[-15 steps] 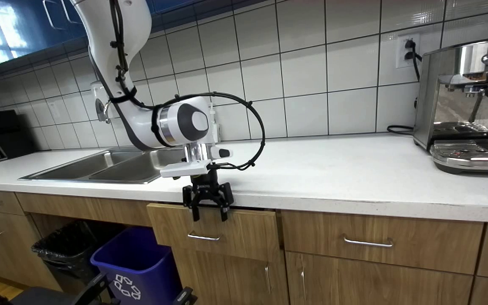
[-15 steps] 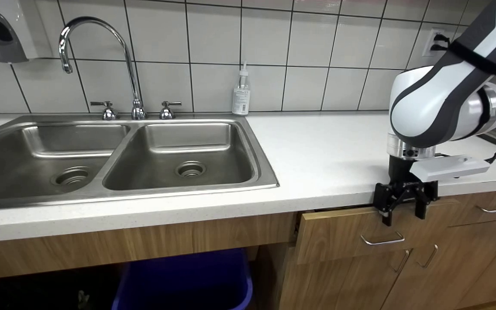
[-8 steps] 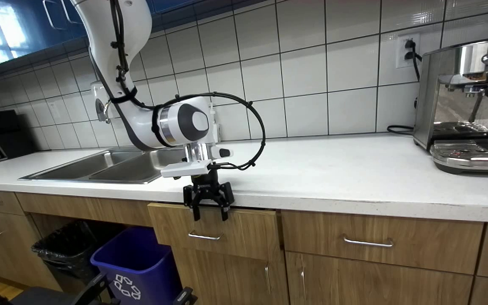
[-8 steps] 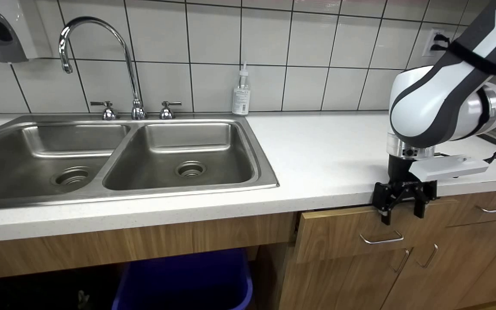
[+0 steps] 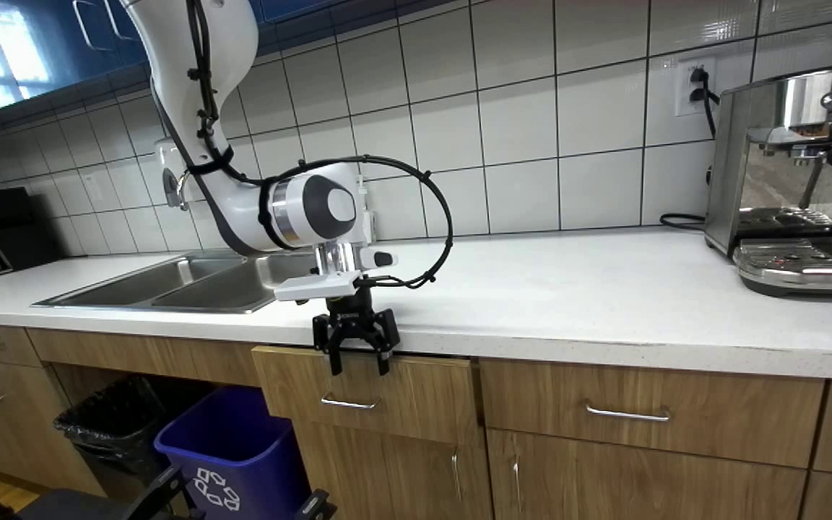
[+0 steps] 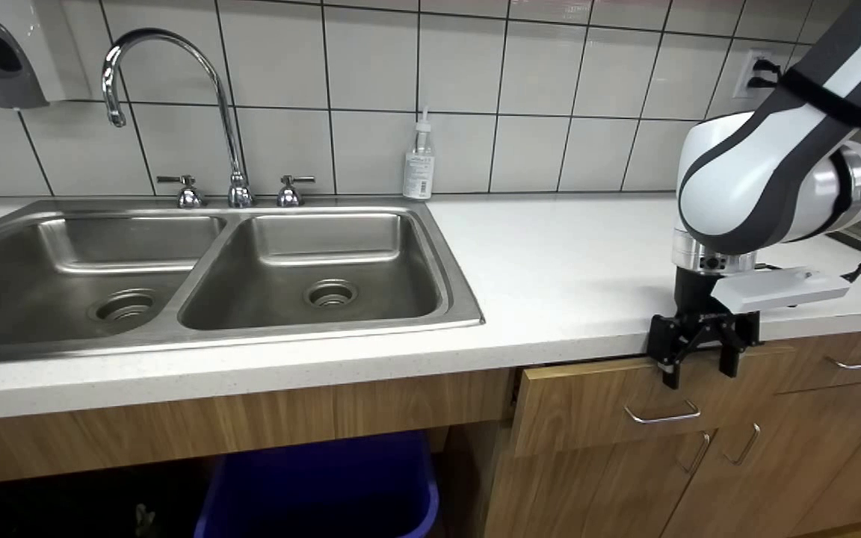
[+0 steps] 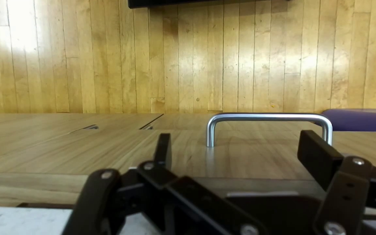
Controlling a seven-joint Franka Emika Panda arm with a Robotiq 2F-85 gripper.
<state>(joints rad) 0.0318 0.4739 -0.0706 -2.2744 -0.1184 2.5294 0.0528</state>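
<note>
White-grey arm [image 5: 239, 206], black cables [image 5: 201, 45], black end effector [image 5: 360, 364]

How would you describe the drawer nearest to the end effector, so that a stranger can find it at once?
Find the white countertop right of the sink in both exterior views. Under its front edge, where the open end effector hangs, is a wooden drawer. Unlike the flush drawer to its right, it stands slightly pulled out.

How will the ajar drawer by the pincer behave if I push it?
The drawer probably slides inward rather than tipping: its front stands proud of the cabinetry. That front, flat and wood-grained, is likely stiff. The smooth metal handle could be slippery.
</note>
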